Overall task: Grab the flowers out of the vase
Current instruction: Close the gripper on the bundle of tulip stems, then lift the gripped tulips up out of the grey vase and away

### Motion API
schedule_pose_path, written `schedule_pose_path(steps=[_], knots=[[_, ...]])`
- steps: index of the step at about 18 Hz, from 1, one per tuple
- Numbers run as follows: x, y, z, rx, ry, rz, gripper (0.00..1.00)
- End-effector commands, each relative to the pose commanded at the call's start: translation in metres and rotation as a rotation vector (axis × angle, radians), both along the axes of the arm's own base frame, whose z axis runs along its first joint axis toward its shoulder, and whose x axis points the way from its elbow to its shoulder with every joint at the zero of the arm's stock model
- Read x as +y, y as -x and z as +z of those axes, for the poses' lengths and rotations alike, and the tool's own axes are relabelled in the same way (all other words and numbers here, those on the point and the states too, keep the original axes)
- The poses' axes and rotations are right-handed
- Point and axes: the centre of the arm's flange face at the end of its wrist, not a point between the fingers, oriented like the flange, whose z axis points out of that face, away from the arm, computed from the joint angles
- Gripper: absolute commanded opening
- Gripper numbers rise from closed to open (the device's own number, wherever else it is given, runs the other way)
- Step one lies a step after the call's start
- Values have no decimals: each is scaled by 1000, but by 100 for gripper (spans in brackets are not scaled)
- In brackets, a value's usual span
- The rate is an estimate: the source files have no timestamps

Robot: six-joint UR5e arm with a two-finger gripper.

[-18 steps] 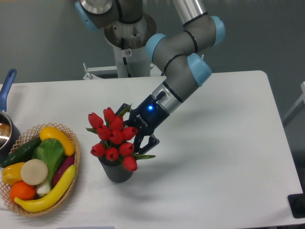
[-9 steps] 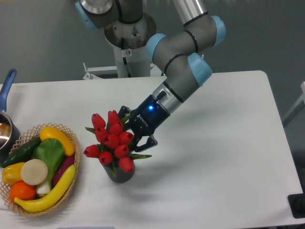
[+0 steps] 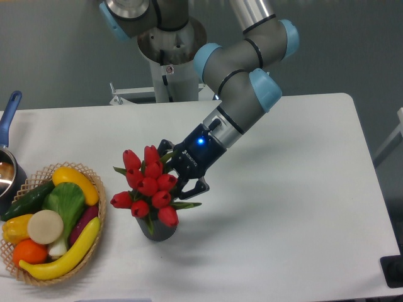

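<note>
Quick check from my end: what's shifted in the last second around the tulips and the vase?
The flowers shifted left and bunched tighter, with one bud now sticking out left. The vase still looks upright and more hidden under them. The pincer stayed at the bunch; whether it grips is hidden. The basket and pot did not move.

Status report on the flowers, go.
Gripper at the right side of the flowers, jaws hidden behind the buds, grip unconfirmed. Flowers in the vase. Basket off to the side, nothing blocking the lift.
</note>
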Motion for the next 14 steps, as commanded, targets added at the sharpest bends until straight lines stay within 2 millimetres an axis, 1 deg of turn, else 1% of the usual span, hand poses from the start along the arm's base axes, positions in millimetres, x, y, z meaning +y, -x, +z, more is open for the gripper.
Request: schedule_pose_path(steps=[3,5,8,14], knots=[[-2,1,6,-29,-11,16,43],[-3,-1,13,-30,-28,14,43],[-4,-3,28,-60,-47,29,43],[-12,-5,60,-82,-49,73,43]])
